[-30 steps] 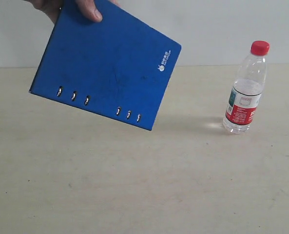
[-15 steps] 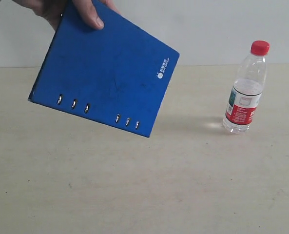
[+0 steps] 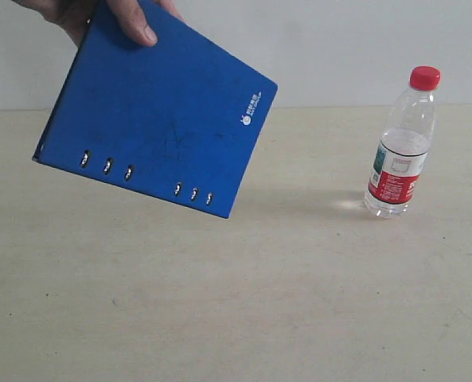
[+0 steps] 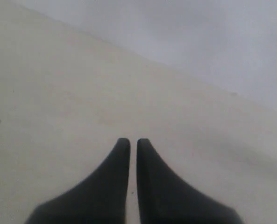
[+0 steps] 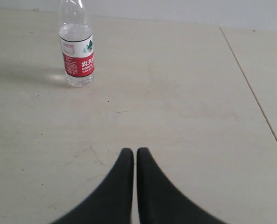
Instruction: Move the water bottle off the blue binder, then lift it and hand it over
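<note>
blue binder (image 3: 152, 119) shifted left | water bottle (image 3: 401, 147) unmoved | left claw (image 4: 133, 142), right claw (image 5: 131, 151) clenched, empty

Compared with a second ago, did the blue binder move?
Yes. The blue binder slid left, away from the water bottle, which stayed put on the table.

1. Table (image 3: 299, 302): pale beige, matte, lies under and ahead of both pincers.
2. Wall (image 3: 363, 48): plain off-white, meets the table's far edge well beyond the left pincer (image 4: 133, 140).
3. Seam (image 5: 252, 88): thin dark line in the tabletop, off to one side of the right pincer (image 5: 133, 149), running away from it.
4. Scuffs (image 5: 89, 156): faint, just ahead of the right pincer.
5. Light: soft, diffuse.
</note>
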